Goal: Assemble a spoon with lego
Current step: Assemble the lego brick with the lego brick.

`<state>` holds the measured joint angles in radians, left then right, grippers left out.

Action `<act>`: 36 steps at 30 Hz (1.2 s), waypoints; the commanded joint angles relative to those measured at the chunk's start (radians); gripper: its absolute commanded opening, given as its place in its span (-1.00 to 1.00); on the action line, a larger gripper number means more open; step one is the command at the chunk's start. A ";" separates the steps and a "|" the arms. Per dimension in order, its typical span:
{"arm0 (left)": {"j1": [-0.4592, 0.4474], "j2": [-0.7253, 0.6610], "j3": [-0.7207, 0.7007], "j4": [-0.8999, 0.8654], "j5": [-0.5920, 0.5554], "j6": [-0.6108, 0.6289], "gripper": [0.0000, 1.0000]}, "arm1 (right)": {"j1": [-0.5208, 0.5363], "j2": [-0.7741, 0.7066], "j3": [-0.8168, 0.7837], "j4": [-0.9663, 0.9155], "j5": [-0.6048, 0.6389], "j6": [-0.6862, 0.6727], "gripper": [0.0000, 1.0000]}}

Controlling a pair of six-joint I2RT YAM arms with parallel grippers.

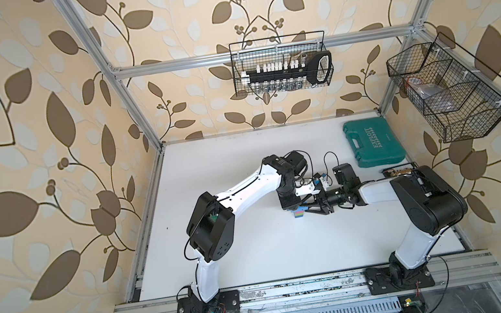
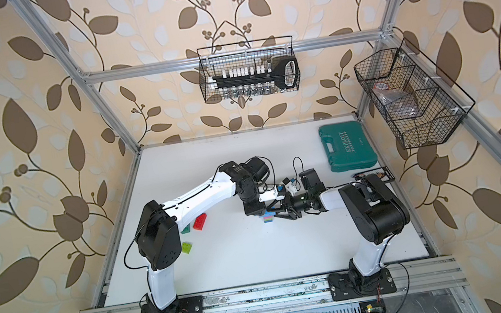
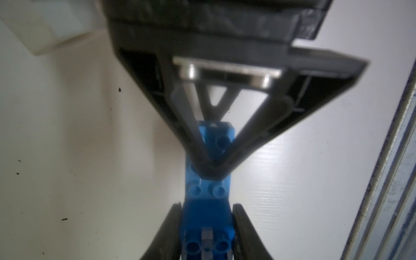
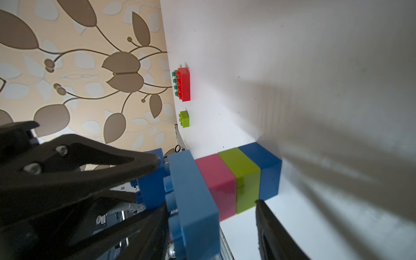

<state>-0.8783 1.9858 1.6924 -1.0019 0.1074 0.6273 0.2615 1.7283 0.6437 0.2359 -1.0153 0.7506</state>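
Blue, lime and pink bricks stand stacked as the narrow stem of the spoon [image 1: 299, 215], upright near the middle of the white tabletop [image 1: 275, 255], with the blue one lowest and touching the surface. A wider light-blue brick [image 4: 193, 202] caps the pink one, studs up.

The left arm [image 1: 247, 186] reaches over the stem. The left jaws are closed on a darker blue brick [image 3: 207, 216]: in the left wrist view, 1 black finger [image 3: 166, 236] presses each side of it. That brick sits right at the studs of the light-blue one; whether it is pushed fully home I cannot tell.

The right arm [image 1: 377, 191] comes in low from the other side. In the right wrist view, 1 finger of the right jaws is held above the tabletop with its tip in front of the seam between lime and blue. The jaws are still open and do not clamp the stem yet.

3 loose bricks lie well apart from the stem, near the tabletop's left edge: a red brick [image 2: 200, 221] just beside a dark green brick [image 2: 186, 229], and a lime brick [image 2: 187, 247] nearer the arm bases. A teal case [image 1: 374, 142] lies shut in the far right corner.
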 commanded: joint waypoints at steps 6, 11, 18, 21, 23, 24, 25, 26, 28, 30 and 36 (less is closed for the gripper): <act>0.009 0.098 0.023 -0.132 0.082 -0.011 -0.78 | -0.005 0.047 -0.009 -0.104 0.125 -0.016 0.15; 0.019 0.092 0.013 -0.119 0.054 -0.031 -0.78 | -0.004 0.051 -0.009 -0.099 0.121 -0.014 0.14; 0.015 0.087 0.003 -0.076 0.024 -0.046 -0.77 | -0.004 0.056 -0.008 -0.102 0.119 -0.014 0.13; 0.015 0.081 0.022 -0.090 -0.003 -0.047 -0.47 | -0.004 0.051 -0.007 -0.104 0.119 -0.016 0.13; 0.015 0.069 0.036 -0.097 -0.003 -0.041 -0.30 | -0.005 0.048 -0.006 -0.106 0.119 -0.017 0.13; 0.015 0.067 0.048 -0.102 -0.009 -0.040 -0.23 | -0.004 0.049 -0.006 -0.108 0.118 -0.017 0.11; 0.015 0.067 0.063 -0.112 -0.013 -0.041 -0.19 | -0.004 0.048 -0.006 -0.109 0.119 -0.017 0.09; 0.015 0.067 0.079 -0.122 -0.018 -0.040 -0.15 | -0.004 0.047 -0.006 -0.110 0.119 -0.018 0.09; 0.015 0.069 0.103 -0.135 -0.031 -0.041 0.19 | -0.003 0.044 -0.006 -0.110 0.120 -0.019 0.09; 0.013 0.070 0.124 -0.149 -0.035 -0.038 0.42 | -0.004 0.039 -0.006 -0.111 0.120 -0.020 0.10; 0.013 0.050 0.149 -0.156 -0.051 -0.035 0.98 | -0.004 0.016 -0.001 -0.127 0.122 -0.027 0.15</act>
<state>-0.8646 2.0663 1.8103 -1.1179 0.0761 0.5915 0.2615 1.7309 0.6548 0.2188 -1.0206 0.7395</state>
